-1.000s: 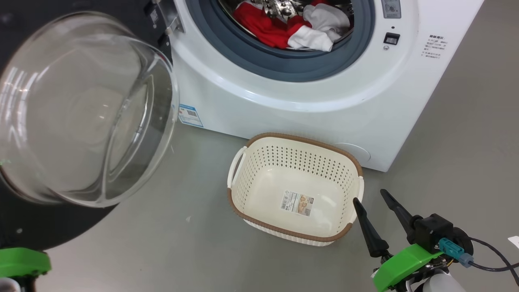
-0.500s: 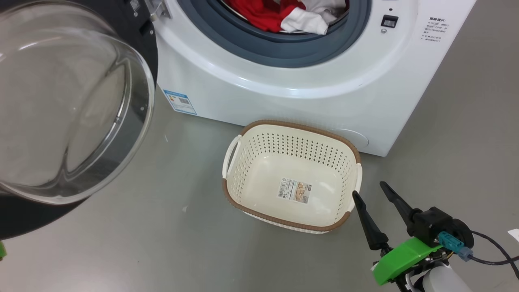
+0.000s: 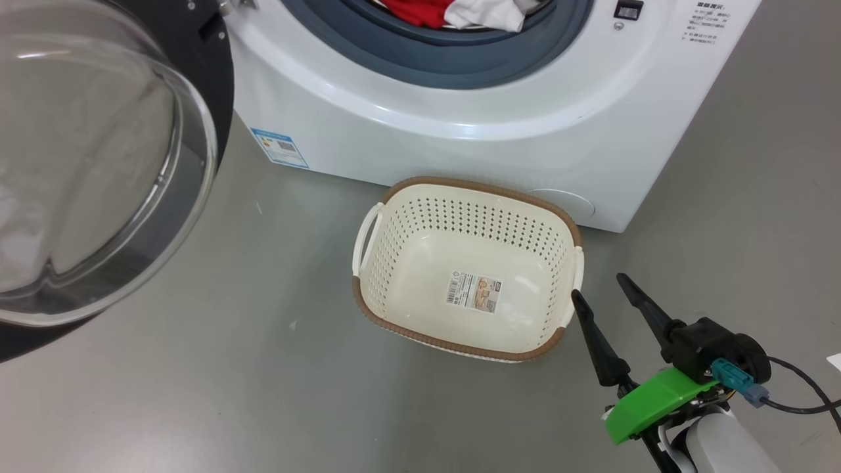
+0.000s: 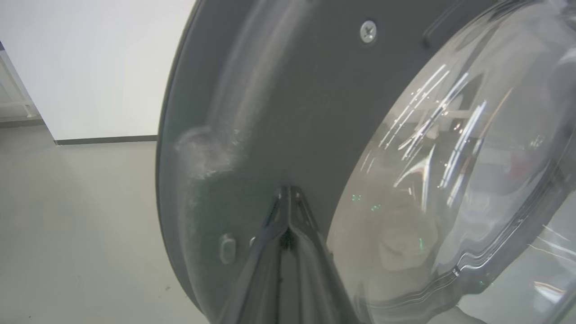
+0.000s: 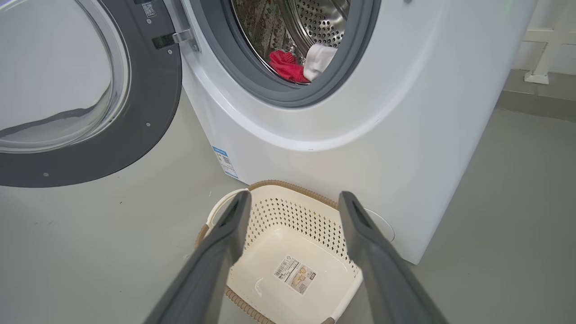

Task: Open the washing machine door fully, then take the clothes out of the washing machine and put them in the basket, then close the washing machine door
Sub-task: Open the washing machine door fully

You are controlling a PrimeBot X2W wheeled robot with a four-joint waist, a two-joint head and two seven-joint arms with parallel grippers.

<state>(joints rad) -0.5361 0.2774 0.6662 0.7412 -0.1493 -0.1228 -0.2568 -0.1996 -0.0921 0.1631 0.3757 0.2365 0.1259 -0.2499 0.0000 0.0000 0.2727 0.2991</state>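
The washing machine door [image 3: 98, 164] stands swung open to the left of the washing machine [image 3: 460, 125], its clear glass bowl bulging toward the head camera and its black rim hinged at the machine's upper left. In the left wrist view the left gripper [image 4: 288, 193] has its two dark fingers closed together with nothing between them. Their tips lie right at the door's dark inner rim, just beside the glass bowl, but I cannot tell whether they actually press on it. The clothes [image 3: 453, 10], red fabric with a white piece beside it, lie inside the perforated steel drum [image 5: 315, 22], behind the grey-blue gasket [image 3: 447, 59]. The basket [image 3: 394, 263] sits on the grey floor [image 3: 230, 394] just in front of the machine's lower front, with a paper label [image 3: 474, 292] on its bottom. The right gripper [image 3: 598, 288] hangs near the basket's right handle with its fingers spread wide and holding nothing; in its wrist view they frame the basket. A small blue label sticker [image 3: 279, 146] is stuck low on the machine's front, near the door.
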